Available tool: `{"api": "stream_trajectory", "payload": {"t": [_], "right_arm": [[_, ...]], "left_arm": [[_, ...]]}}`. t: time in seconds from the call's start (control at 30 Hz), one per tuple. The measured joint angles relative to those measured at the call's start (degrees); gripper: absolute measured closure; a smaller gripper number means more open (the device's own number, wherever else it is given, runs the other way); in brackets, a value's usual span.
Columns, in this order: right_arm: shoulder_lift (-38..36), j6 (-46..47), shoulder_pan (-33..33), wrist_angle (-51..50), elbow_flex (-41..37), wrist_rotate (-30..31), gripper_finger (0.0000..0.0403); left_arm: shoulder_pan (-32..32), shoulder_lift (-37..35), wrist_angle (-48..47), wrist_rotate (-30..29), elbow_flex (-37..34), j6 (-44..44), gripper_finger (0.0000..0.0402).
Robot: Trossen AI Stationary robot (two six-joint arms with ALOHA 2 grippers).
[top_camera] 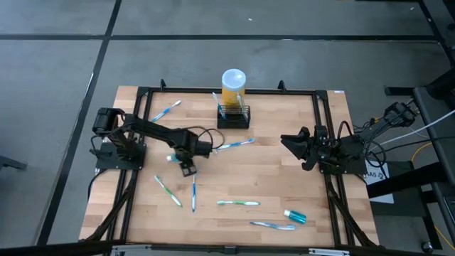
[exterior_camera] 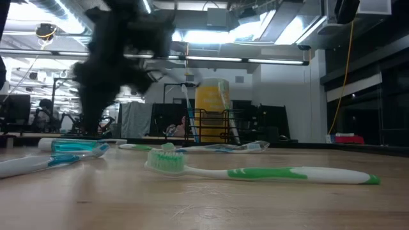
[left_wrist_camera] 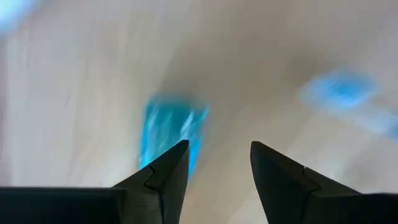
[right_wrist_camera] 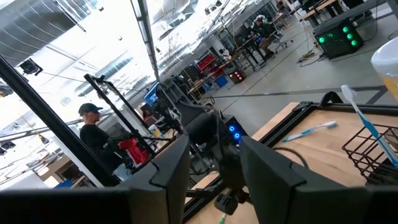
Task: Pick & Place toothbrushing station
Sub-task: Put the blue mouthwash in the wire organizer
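The toothbrushing station, a small black wire-mesh holder (top_camera: pixel 234 115), stands at the table's far middle with two toothbrushes (right_wrist_camera: pixel 360 118) upright in it. The holder also shows in the low view (exterior_camera: pixel 214 126). My left gripper (top_camera: pixel 188 169) is open and points down over the table's left middle. A blurred blue toothbrush part (left_wrist_camera: pixel 168 130) lies just beyond its fingers (left_wrist_camera: pixel 165 171); it touches nothing. My right gripper (top_camera: pixel 290 144) is open and empty at the right side, clear of the table top, and also shows in its wrist view (right_wrist_camera: pixel 211 143).
A yellow cylinder with a white top (top_camera: pixel 234 84) stands right behind the holder. Several toothbrushes lie loose: blue ones (top_camera: pixel 165 110) (top_camera: pixel 234 144) (top_camera: pixel 193 195) (top_camera: pixel 272 225), green ones (top_camera: pixel 168 190) (top_camera: pixel 238 203). A toothpaste tube (top_camera: pixel 295 215) lies near right. A person (right_wrist_camera: pixel 93 134) stands beyond the table.
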Motion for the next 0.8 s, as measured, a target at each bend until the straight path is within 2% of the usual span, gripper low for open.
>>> {"api": "stream_trajectory", "payload": {"t": [0.13, 0.2, 0.3, 0.33, 0.43, 0.8], "right_arm": [[0.0, 0.1, 0.0, 0.6, 0.0, 0.0, 0.0257], [0.0, 0.0, 0.0, 1.2, 0.0, 0.0, 0.0257], [0.0, -0.7, 0.0, 1.5, 0.0, 0.0, 0.0257], [0.0, -1.1, 0.0, 1.5, 0.0, 0.0, 0.0257], [0.0, -1.6, 0.0, 1.7, 0.0, 0.0, 0.0257], [0.0, -1.6, 1.7, 2.1, 0.0, 1.6, 0.0257]], "left_arm": [[0.1, 0.0, 5.0, -0.8, 5.5, 1.0, 0.0236], [0.2, 0.0, 0.7, -4.8, 8.0, 1.0, 0.0236], [1.6, -0.1, -12.7, -10.9, 8.6, 1.0, 0.0237], [2.3, -0.1, -15.5, -10.8, 7.9, 1.0, 0.0238], [3.8, -0.3, -16.1, -8.4, 4.3, 0.7, 0.0243], [4.2, -0.1, -8.5, -4.9, -3.7, -2.2, 0.0265]]}}
